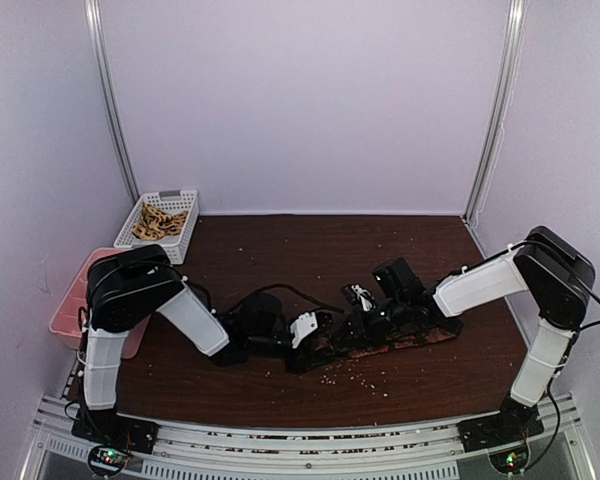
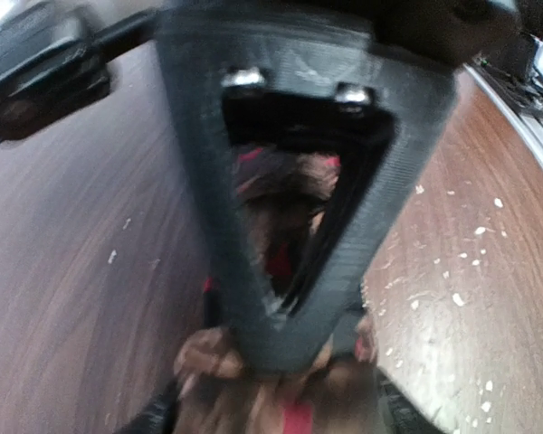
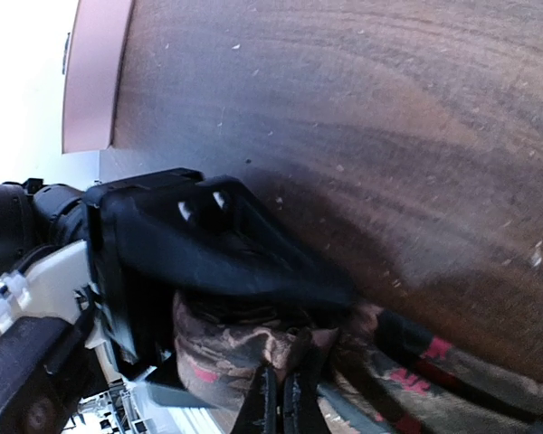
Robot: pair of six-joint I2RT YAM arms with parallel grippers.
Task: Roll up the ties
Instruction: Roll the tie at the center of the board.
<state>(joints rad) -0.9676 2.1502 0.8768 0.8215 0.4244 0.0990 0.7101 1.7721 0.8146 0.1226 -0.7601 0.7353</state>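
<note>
Top external: looks mid-roll, tie (image 1: pixel 425 338) stretched along the near table (image 1: pixel 280 250), one end bunched between my right gripper (image 1: pixel 365 322), clenched tight, and left gripper (image 1: pixel 323 330), hold I can't tell, so next likely needs another snug turn

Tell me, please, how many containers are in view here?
2: a white lattice basket at the table's far left corner, and a pink bin nearer, at the left edge, partly hidden behind the left arm.

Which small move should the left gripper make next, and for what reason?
Probably turn the left gripper to wind one more turn: it sits on the rolled end of the tie, whose rest lies flat on the table by the shut right gripper.
</note>
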